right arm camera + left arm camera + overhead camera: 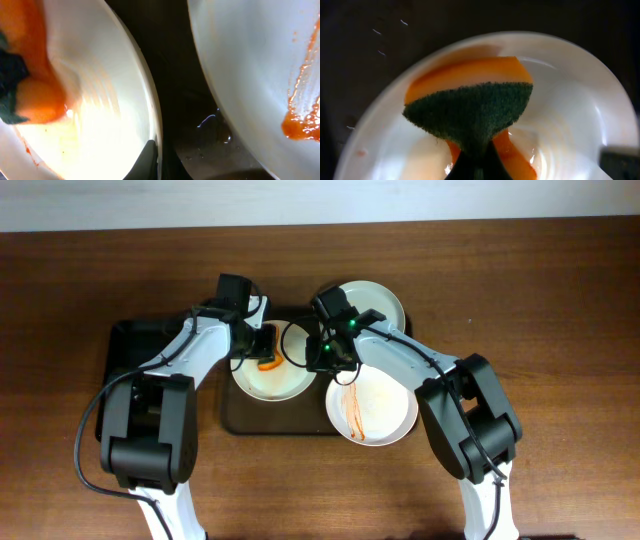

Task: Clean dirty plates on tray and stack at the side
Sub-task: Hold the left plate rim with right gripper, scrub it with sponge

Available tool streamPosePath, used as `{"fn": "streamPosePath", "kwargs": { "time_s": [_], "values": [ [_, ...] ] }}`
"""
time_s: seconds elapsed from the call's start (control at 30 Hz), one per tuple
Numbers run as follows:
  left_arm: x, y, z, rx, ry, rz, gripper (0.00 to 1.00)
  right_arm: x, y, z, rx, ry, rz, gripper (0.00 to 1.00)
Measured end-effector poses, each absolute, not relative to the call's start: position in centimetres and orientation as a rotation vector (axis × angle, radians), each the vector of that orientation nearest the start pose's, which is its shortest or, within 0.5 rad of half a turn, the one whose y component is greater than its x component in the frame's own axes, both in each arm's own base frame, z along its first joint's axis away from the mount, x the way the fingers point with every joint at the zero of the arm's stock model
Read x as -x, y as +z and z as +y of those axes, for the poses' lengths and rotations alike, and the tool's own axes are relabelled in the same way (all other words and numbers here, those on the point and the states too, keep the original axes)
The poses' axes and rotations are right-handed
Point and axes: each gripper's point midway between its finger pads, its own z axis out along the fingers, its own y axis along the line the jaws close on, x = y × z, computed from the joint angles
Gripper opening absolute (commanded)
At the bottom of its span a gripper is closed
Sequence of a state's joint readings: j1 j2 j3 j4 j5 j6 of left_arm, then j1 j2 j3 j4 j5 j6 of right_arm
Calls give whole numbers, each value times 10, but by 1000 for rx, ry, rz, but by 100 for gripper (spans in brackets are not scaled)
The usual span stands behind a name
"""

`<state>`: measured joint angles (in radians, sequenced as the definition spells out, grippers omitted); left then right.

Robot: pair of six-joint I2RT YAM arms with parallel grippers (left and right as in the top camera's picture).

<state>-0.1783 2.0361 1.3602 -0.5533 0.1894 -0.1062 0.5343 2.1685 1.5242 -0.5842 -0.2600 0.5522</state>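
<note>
Three white plates sit on the brown tray (238,423). The left plate (272,383) carries orange smears; it also shows in the left wrist view (570,100) and the right wrist view (115,95). My left gripper (262,352) (477,162) is shut on an orange sponge with a green scrub face (268,364) (470,107) (30,102), pressed onto this plate. My right gripper (320,360) (159,160) is shut on that plate's right rim. A second plate (375,410) (250,65) with red-orange sauce streaks lies at the front right. A third plate (385,302) lies at the back right, partly hidden by the right arm.
A smaller black tray (128,340) lies left of the brown tray, under the left arm. Bare wooden table (560,300) surrounds both trays. A wet strip of tray (195,130) shows between the two plates.
</note>
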Motion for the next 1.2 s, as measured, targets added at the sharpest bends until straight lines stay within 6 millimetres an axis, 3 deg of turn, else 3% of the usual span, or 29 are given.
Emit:
{"fn": "streamPosePath", "kwargs": {
  "time_s": [0.17,0.27,0.37,0.5,0.63,0.83,1.1,1.2],
  "values": [
    [-424,10,-82,10,-76,2884,0,-392,6,285,48,605,2923,4],
    [-399,12,-67,77,42,2996,0,-389,6,288,64,616,2928,4],
    [-370,24,-62,116,53,3145,0,-387,6,288,74,616,2935,4],
    [-352,31,-64,136,23,3232,0,-386,6,288,75,618,2937,4],
    [-370,25,-80,128,-127,3156,0,-386,6,288,74,618,2938,4],
    [-382,9,-99,93,-258,3075,0,-387,6,286,65,615,2937,4],
    [-435,15,-103,51,-193,2832,0,-391,6,282,43,602,2934,4],
    [-434,14,-102,45,-178,2837,0,-391,6,283,44,605,2931,4]
  ]
}}
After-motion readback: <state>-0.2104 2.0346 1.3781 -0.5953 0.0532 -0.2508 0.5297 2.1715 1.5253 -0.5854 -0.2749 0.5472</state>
